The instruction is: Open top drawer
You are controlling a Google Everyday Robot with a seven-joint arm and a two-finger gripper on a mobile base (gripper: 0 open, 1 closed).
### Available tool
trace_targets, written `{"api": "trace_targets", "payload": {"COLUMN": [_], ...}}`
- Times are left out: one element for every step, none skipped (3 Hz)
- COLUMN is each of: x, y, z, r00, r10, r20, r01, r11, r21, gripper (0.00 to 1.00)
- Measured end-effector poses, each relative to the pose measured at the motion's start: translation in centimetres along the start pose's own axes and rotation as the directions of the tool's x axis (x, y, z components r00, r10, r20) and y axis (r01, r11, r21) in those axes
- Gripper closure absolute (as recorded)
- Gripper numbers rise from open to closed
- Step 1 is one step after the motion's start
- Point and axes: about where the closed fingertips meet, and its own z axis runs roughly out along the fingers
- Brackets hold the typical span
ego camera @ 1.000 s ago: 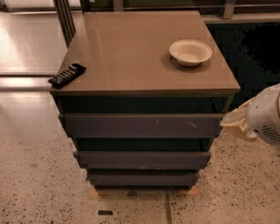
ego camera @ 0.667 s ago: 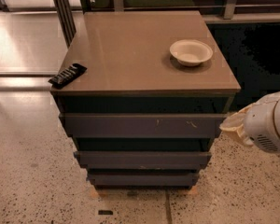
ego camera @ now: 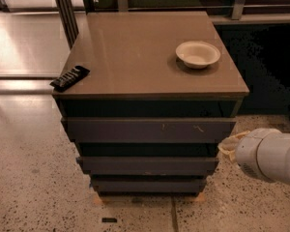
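The top drawer point(ego camera: 145, 129) is the widest of three dark stepped fronts under the brown cabinet top, with pale scratches toward its right end. It stands slightly proud of the shadowed gap above it. My gripper point(ego camera: 228, 145) is a pale tip at the end of the white arm point(ego camera: 268, 154), just off the drawer's right end, at about the height of the gap below it.
A cream bowl point(ego camera: 198, 54) sits on the cabinet top point(ego camera: 135, 57) at the back right. A black remote point(ego camera: 69, 77) hangs over its left front edge. Two narrower drawer fronts point(ego camera: 147, 166) lie below. Speckled floor lies in front; dark metal posts point(ego camera: 65, 8) stand behind left.
The arm and gripper have sunk a little lower beside the drawer's right end. The drawers, bowl and remote have not moved.
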Motion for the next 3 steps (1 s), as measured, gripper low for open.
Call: {"api": "trace_targets", "payload": {"x": [-0.42,-0.83,-0.77], "y": [-1.40,-1.93,-1.82], "z": [3.46,3.81,3.79], "r00": [0.996,0.993,0.994], "r10": [0.031,0.034,0.034], "r20": [0.087,0.111,0.107], "r01": [-0.034,-0.039,-0.039], "r11": [0.9991,0.9983,0.9984], "r21": [0.026,0.044,0.041], "gripper": [1.00,1.00,1.00]}}
